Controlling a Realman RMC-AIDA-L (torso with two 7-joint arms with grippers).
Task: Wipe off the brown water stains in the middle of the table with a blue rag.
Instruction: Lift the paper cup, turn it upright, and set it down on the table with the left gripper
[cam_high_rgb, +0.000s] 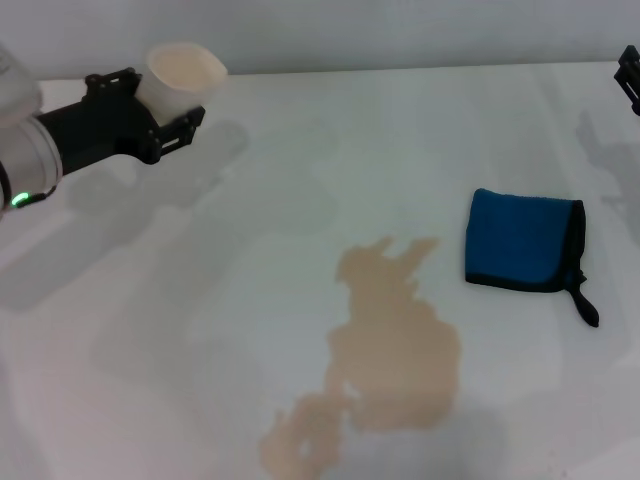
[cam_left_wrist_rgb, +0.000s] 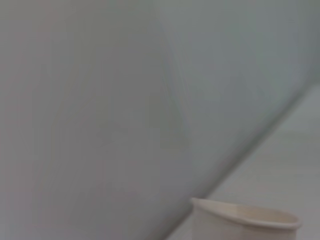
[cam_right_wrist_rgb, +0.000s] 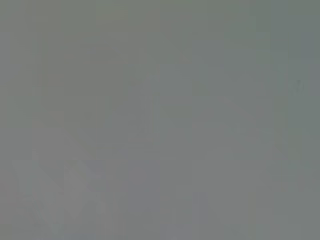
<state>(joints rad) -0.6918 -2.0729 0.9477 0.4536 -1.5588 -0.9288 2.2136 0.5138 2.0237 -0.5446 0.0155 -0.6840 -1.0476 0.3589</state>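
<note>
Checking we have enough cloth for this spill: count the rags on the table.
1. The blue rag lies flat on the table, on the robot's right of the brown water stains, apart from them. No other rag is visible.

Blue rag (cam_high_rgb: 522, 241) flat on table (cam_high_rgb: 300, 180), just beside brown stains (cam_high_rgb: 385, 360), apart.

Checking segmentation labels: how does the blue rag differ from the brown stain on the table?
The blue rag is bright blue with black edging and a loop tab; the brown water stains are pale tan. The rag is compact and roughly square; the stain is ragged, lobed and larger. The rag lies to the robot's right of the stain, apart from it. Both lie flat on the white table.
</note>
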